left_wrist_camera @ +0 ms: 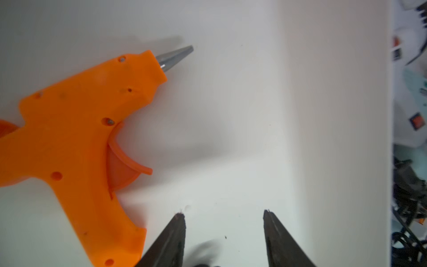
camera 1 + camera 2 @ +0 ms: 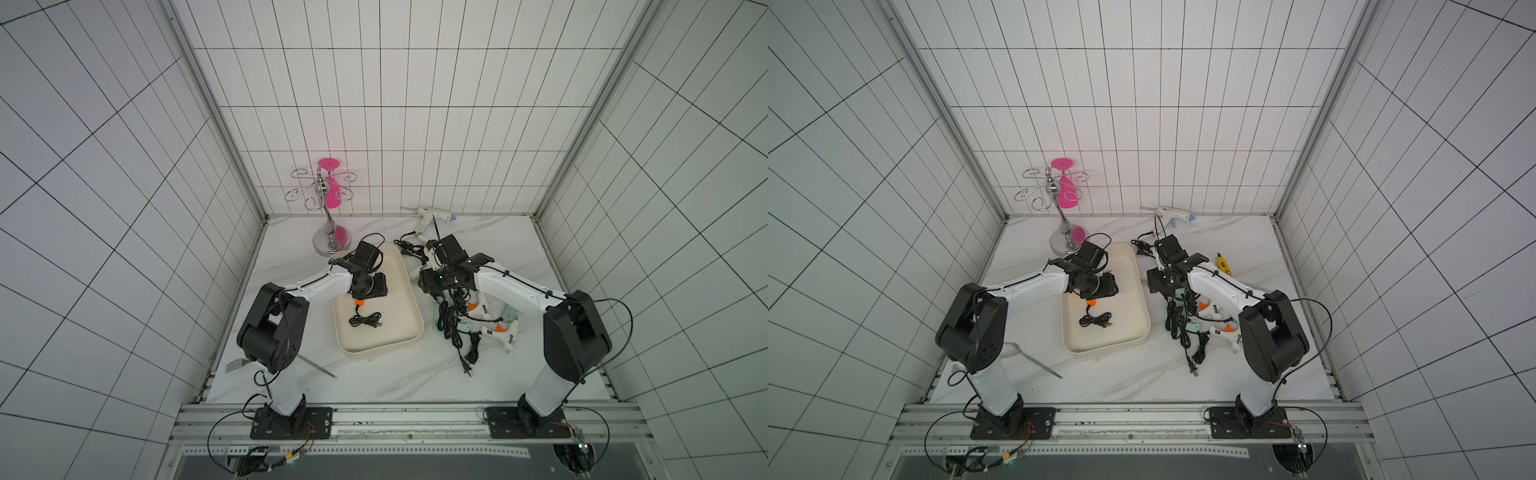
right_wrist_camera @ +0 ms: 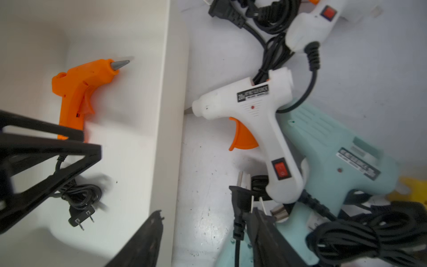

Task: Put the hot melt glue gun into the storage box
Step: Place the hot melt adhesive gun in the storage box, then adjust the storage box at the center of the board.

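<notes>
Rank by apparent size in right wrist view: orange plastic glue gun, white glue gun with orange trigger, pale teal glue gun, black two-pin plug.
1-2. Pale teal plastic glue gun and white plastic glue gun with orange trigger: look alike, teal partly covered, unranked.
3. Orange plastic glue gun.
4. Black two-pin plug.

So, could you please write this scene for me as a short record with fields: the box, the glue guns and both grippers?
storage box: on the table, holds one glue gun
orange glue gun: lying flat in the box, its cord coiled beside it
left gripper: open, empty, over the box floor
right gripper: open, at the box's edge next to the pile
outside the box: white glue gun, mint glue gun, tangled black cords
</notes>
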Controlling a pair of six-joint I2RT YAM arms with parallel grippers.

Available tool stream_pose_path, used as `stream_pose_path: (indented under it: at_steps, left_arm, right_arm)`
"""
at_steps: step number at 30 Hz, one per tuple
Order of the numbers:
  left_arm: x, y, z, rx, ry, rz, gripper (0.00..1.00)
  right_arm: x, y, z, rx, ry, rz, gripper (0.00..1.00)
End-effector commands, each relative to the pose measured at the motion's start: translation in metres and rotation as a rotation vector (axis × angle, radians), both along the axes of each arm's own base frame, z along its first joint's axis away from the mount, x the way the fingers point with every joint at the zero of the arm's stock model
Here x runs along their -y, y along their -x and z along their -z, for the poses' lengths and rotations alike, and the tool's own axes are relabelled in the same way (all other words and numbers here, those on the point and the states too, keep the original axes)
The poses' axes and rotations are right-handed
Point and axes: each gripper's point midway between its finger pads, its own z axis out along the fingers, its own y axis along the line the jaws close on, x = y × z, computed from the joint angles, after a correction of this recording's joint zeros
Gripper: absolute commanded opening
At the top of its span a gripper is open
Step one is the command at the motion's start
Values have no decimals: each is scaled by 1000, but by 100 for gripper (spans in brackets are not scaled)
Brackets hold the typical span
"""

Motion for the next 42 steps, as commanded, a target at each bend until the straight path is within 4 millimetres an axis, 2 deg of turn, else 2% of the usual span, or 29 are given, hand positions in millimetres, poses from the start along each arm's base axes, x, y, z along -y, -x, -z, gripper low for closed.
stream_pose_path:
  at_steps: [1, 5, 10, 12, 15, 18, 20, 23, 24, 26, 29, 31, 33, 36, 39, 42]
  left_arm:
    - [-9, -10, 13, -20, 36, -39, 52]
    - [-28, -22, 19, -9, -1, -60, 52]
    - [-44, -37, 23, 14, -68, -59, 52]
    - [-49, -43, 25, 26, -98, -61, 52]
    - [-51, -49, 22, 36, -114, -53, 51]
    - [-40, -46, -1, 75, -110, -9, 52]
    - [-30, -39, -31, 136, -121, 38, 57]
    - [-26, -30, -75, 213, -139, 47, 64]
    - [-30, -28, -86, 227, -150, 29, 66]
    - [-53, -22, -107, 256, -208, -40, 68]
    - [-89, -11, -120, 260, -299, -119, 70]
    - [-111, -2, -116, 223, -325, -158, 71]
    - [-134, 6, -103, 165, -324, -212, 71]
    - [-151, 14, -78, 73, -255, -269, 71]
    - [-155, 17, -57, 30, -239, -273, 71]
    - [-151, 16, -40, -7, -237, -236, 71]
  right_arm:
    - [-16, 6, 6, -27, -22, -5, 56]
    - [-15, 19, 29, -77, -13, -4, 52]
    - [-22, 28, 43, -126, -13, -45, 48]
    - [-25, 28, 40, -126, -17, -58, 47]
    - [-17, 15, 15, -28, 10, -54, 48]
    - [6, -8, -23, 89, 48, -20, 57]
    - [28, -28, -40, 125, 73, 14, 65]
    - [66, -54, -44, 154, 199, 55, 69]
    - [75, -59, -42, 155, 248, 60, 70]
    - [91, -70, -38, 156, 328, 69, 71]
    - [92, -76, -29, 152, 368, 33, 72]
    - [89, -78, -22, 140, 382, 0, 72]
    - [88, -80, -15, 129, 407, -19, 72]
    - [95, -85, -8, 134, 458, -13, 73]
    - [100, -95, -10, 143, 458, 25, 74]
    - [97, -108, -18, 150, 401, 80, 75]
